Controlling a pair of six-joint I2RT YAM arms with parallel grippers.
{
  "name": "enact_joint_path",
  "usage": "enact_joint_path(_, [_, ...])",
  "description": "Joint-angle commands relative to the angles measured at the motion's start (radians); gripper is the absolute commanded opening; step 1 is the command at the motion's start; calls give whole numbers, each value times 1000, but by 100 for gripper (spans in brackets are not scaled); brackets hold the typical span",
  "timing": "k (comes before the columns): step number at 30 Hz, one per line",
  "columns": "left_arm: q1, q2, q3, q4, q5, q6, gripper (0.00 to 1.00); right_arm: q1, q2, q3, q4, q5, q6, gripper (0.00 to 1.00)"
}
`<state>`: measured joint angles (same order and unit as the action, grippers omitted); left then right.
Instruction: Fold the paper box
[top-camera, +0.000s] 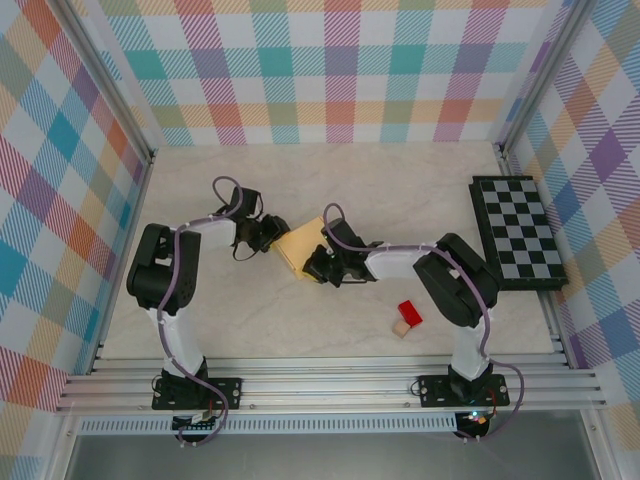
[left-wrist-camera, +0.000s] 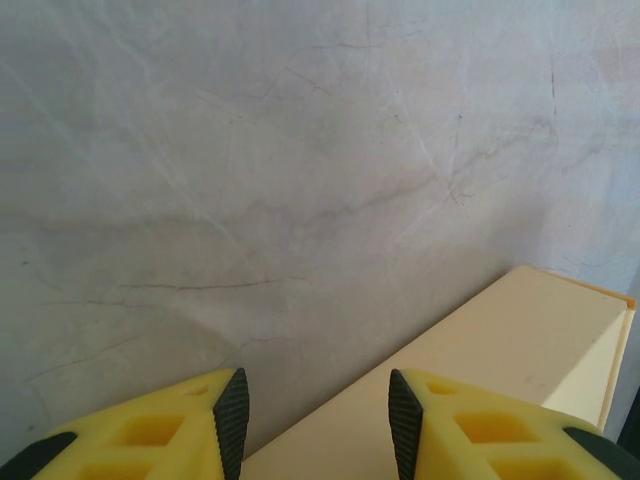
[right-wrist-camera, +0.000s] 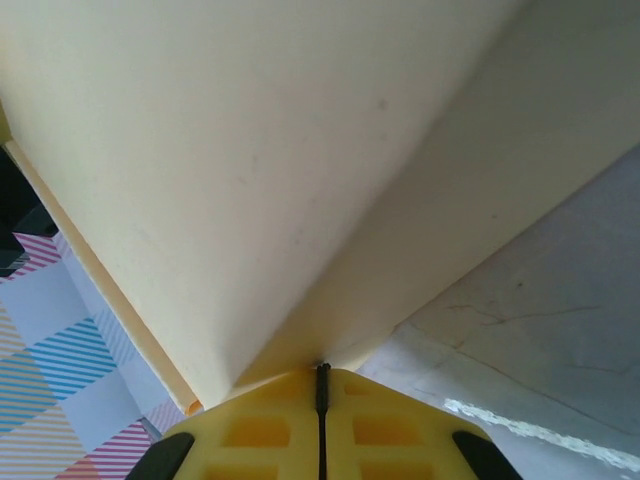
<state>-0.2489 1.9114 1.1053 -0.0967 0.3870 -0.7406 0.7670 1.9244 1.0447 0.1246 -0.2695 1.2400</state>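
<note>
The paper box (top-camera: 300, 243) is a pale orange-yellow carton in the middle of the table, between my two grippers. My left gripper (top-camera: 270, 236) is at its left side. In the left wrist view the left gripper (left-wrist-camera: 318, 410) is open, and the box's (left-wrist-camera: 500, 350) long edge runs across the gap beyond the fingertips, which do not touch it. My right gripper (top-camera: 318, 266) is at the box's near right corner. In the right wrist view the right gripper (right-wrist-camera: 321, 372) is shut, and two panels of the box (right-wrist-camera: 250, 150) meet in a crease right at its tips.
A small red block (top-camera: 410, 312) with a tan cube (top-camera: 401, 328) lies near the front, to the right of the box. A black-and-white checkered board (top-camera: 520, 232) lies along the right wall. Plaid walls close in the marble table (top-camera: 400, 190) on three sides.
</note>
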Motion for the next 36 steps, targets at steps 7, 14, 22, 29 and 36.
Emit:
enact_joint_path(7, [-103, -87, -157, -6, 11, -147, 44, 5, 23, -78, 257, 27, 127, 7])
enact_joint_path(14, [-166, -151, -242, 24, -20, -243, 44, 3, -6, -127, 416, 58, 214, 8])
enact_joint_path(22, [-176, -185, -276, 66, -12, -326, 44, 3, -60, -178, 491, 63, 281, 8])
enact_joint_path(29, [-228, -219, -285, 117, -10, -437, 44, 6, -66, -180, 550, 65, 329, 8])
enact_joint_path(36, [-284, -232, -282, 131, -33, -491, 44, 6, -80, -197, 608, 93, 369, 8])
